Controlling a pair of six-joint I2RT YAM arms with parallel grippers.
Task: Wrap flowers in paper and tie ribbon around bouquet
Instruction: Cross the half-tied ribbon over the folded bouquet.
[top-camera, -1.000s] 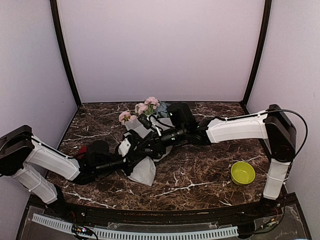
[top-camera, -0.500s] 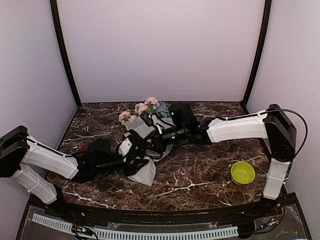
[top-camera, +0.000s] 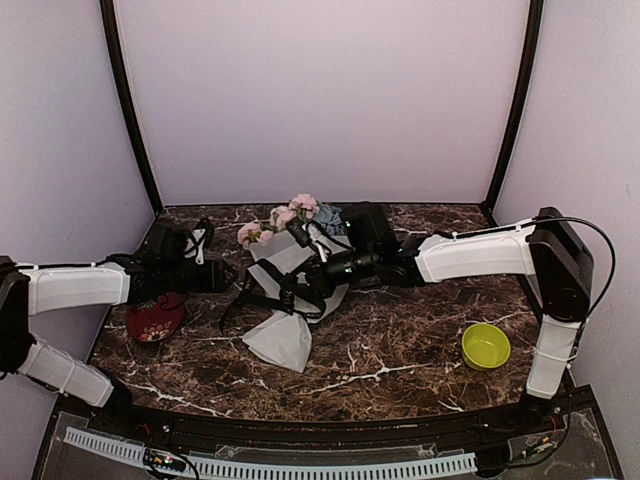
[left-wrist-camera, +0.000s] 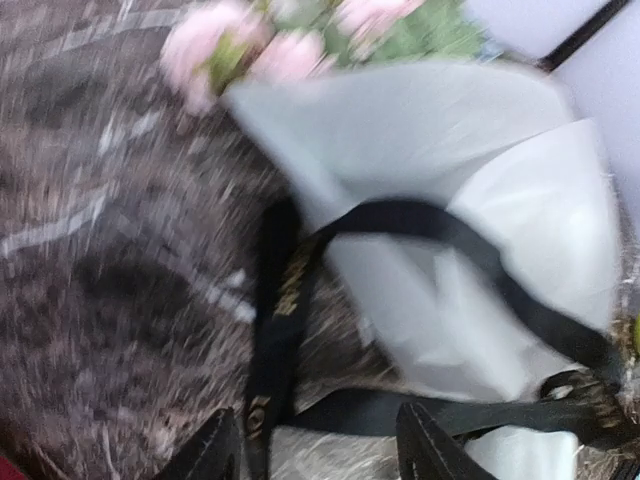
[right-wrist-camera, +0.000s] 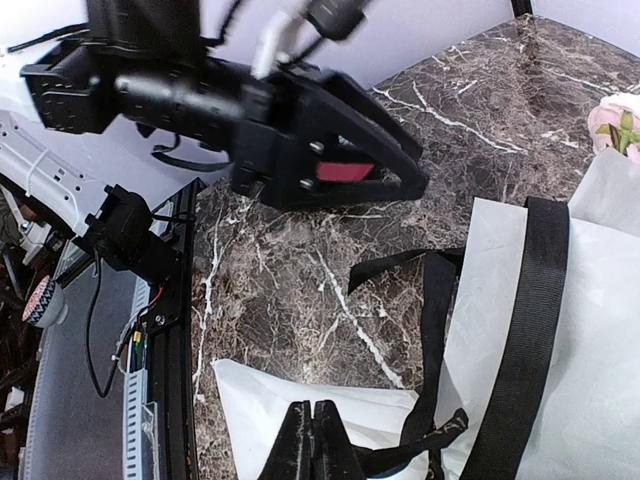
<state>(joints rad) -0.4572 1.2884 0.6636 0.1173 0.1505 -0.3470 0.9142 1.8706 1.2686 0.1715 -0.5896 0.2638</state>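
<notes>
Along the near edge of the surface runs a white slotted plastic strip (top-camera: 300, 466), set just below the dark brown marble-patterned tabletop (top-camera: 400, 370) with its white veins. A small yellow-green round bowl (top-camera: 486, 345) sits near the right edge, toward the near right corner. A red patterned dish (top-camera: 153, 318) lies close to the left edge, partly under the left arm.

The bouquet lies on its side a little left of the surface's middle. The narrow folded end of its frosted white paper wrap (top-camera: 285, 340) points at the near edge. A long narrow black ribbon (left-wrist-camera: 400, 215) crosses the middle of the paper, and slack loops spill onto the marble on the paper's left side.

The right gripper (right-wrist-camera: 313, 425) reaches in from the right edge and hangs over the paper's lower part. Its jaws are clenched tight, and a thin strand of the black ribbon leads straight into the closed tips.

The left gripper (left-wrist-camera: 318, 440) hovers over the left part of the surface, apart from the bouquet. Its jaws are released, spread wide with nothing between them.

Farther back, the pink, white and blue-grey flowers with green leaves (top-camera: 290, 212) fan out toward the far edge. Behind them stand plain pale lilac walls (top-camera: 320, 100), joined by black corner posts (top-camera: 130, 110).
</notes>
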